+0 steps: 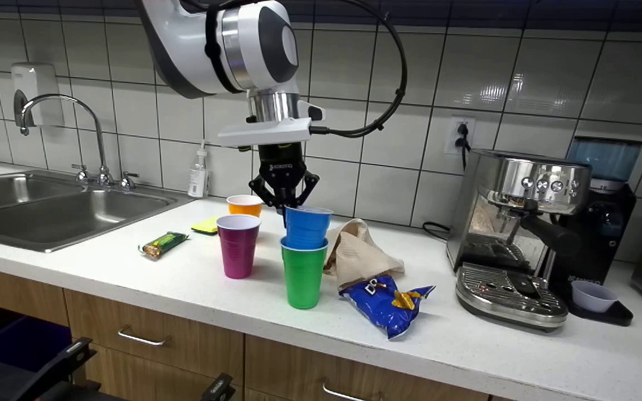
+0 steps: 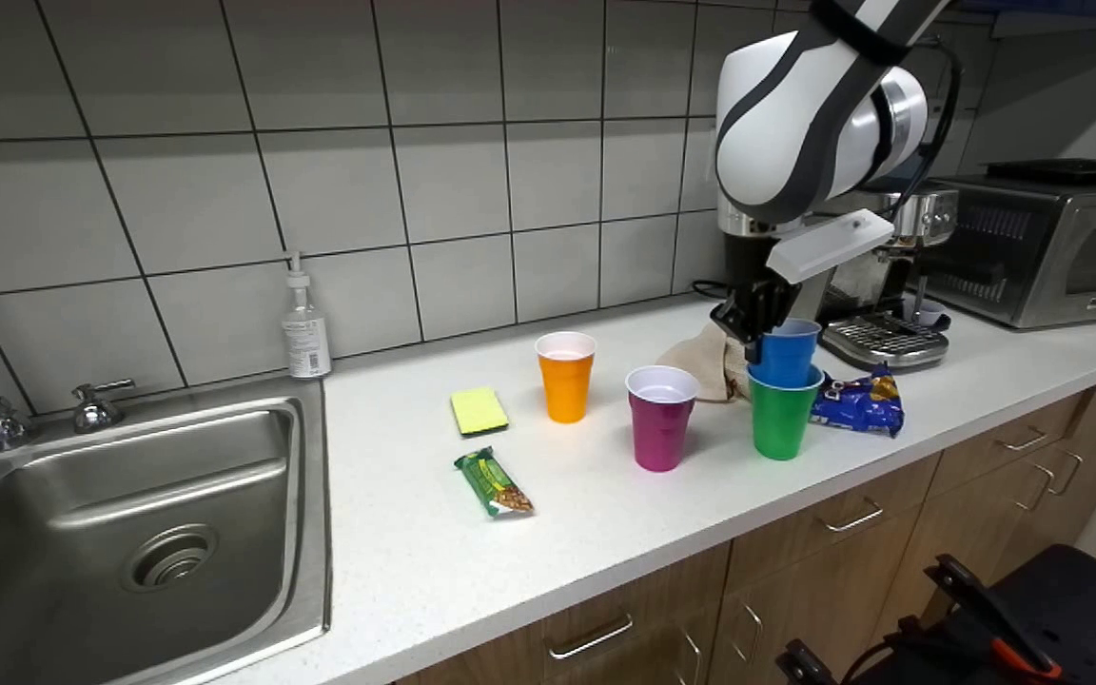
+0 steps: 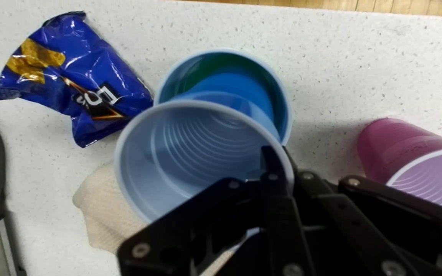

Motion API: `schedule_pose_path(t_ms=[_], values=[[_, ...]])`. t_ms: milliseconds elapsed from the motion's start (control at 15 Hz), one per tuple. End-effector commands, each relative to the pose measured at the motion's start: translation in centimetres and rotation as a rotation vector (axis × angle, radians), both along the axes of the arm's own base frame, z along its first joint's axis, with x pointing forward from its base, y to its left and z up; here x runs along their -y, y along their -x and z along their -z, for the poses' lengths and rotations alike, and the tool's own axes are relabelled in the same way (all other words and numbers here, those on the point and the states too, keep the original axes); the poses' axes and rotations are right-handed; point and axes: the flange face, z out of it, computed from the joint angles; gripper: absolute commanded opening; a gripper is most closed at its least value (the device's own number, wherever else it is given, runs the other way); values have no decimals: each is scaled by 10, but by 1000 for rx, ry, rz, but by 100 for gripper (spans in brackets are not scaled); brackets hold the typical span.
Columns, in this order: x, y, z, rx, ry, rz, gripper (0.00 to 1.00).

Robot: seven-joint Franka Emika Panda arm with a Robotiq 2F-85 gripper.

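White counter (image 2: 396,400); blue cup (image 1: 308,229) mouth up, long axis nearly vertical.

You're in a kitchen.
A sink (image 2: 313,533), faucet (image 1: 105,177), coffee machine (image 1: 510,234) and tiled wall (image 2: 453,171) show you that.
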Motion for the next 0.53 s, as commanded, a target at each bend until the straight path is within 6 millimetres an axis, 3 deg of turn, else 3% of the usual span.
schedule_pose_path(t_ms=[0,133,467], values=[[2,7,-9,11,-1,9,28],[3,8,-10,14,-2,13,33],[4,8,-11,18,-3,19,69]])
